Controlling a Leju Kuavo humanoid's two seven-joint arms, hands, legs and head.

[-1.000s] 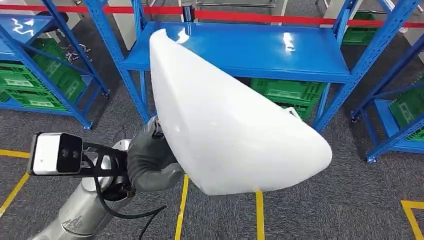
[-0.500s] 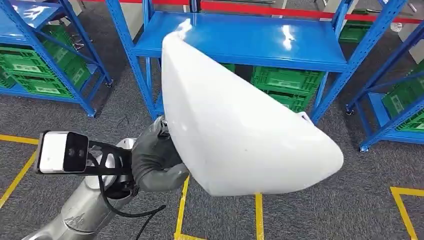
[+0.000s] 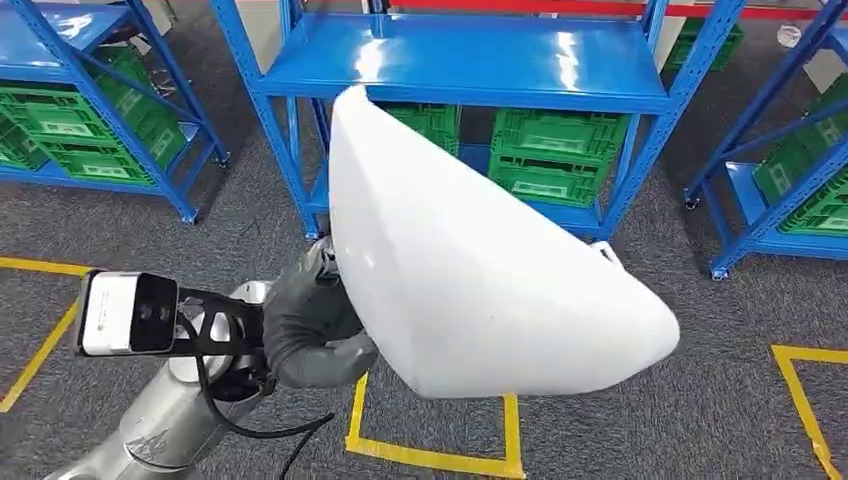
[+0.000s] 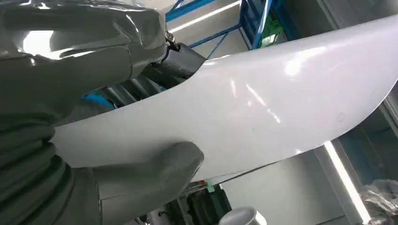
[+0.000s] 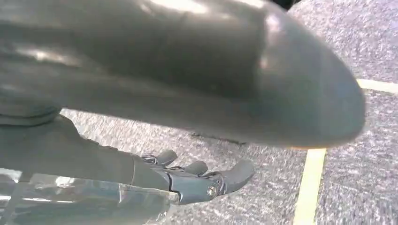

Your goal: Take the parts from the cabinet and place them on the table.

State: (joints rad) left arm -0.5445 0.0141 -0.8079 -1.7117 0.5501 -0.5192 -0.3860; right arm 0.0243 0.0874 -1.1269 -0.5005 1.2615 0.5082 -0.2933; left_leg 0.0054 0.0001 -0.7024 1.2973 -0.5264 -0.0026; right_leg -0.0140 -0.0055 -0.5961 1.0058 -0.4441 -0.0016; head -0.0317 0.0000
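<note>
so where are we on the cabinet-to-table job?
Done: the pick. The left hand grips the large white part by its edge, held up over the grey floor. In hand: the carry; blue racks stand ahead. Left: setting it down; no table in sight yet. The right hand holds nothing.

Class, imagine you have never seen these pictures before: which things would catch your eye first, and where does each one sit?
First comes the large white curved part, held up in the middle of the head view by the left hand, which grips its near edge. Behind it stands a blue shelving rack with green crates on its lower level. Yellow floor lines run across the grey carpet below.
</note>
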